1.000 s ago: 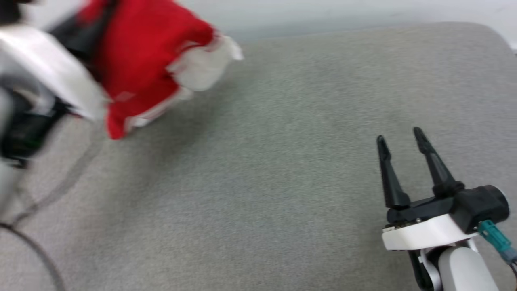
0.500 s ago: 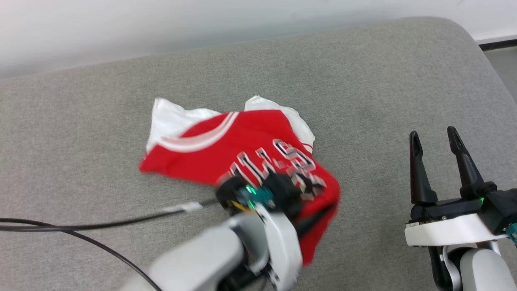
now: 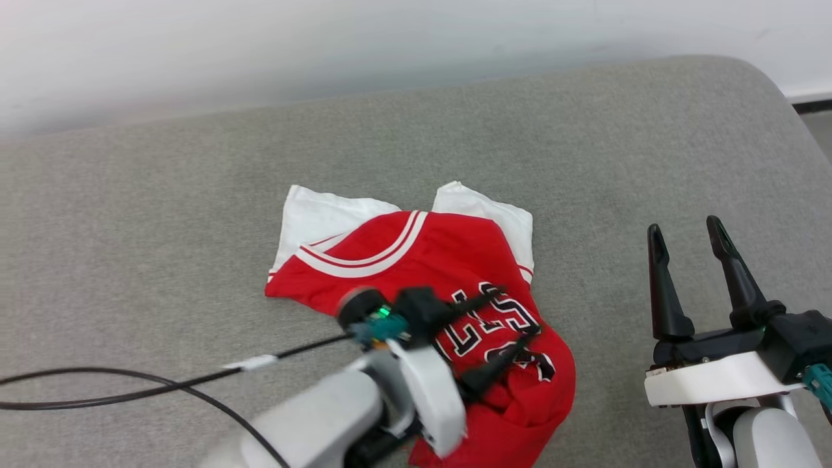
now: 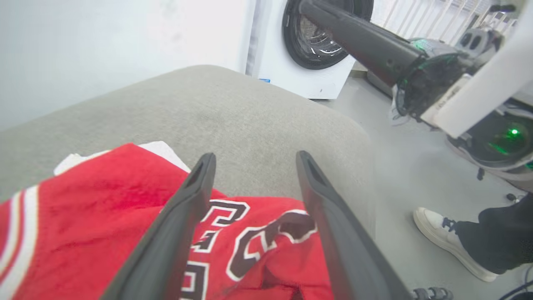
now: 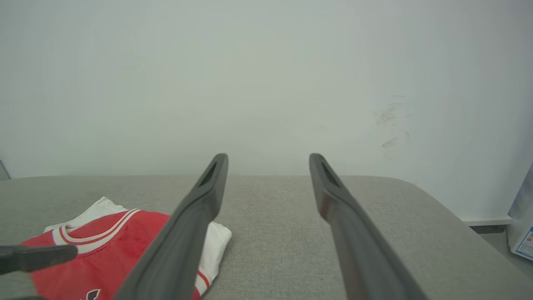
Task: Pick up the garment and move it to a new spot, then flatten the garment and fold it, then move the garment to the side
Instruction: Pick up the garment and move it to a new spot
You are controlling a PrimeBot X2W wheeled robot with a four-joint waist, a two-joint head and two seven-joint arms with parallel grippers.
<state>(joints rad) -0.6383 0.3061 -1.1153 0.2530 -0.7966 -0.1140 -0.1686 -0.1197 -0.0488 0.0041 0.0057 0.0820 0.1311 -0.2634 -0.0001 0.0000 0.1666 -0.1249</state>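
The red jersey (image 3: 416, 253) lay rumpled on the grey cushion (image 3: 162, 214), with bare room at its 9, 12 and 3 o'clock. The left gripper (image 3: 518, 313) hovered over it, jaws apart. The right gripper (image 3: 683, 227) sat at 3 o'clock, jaws apart and empty.

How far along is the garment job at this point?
Done: the red jersey shirt with white sleeves, airborne a second ago, now lies on the grey fabric cushion. In hand: the left gripper hovers over it, jaws open; the right gripper waits apart, open. Left: the shirt is rumpled, so flattening, folding and moving aside remain.
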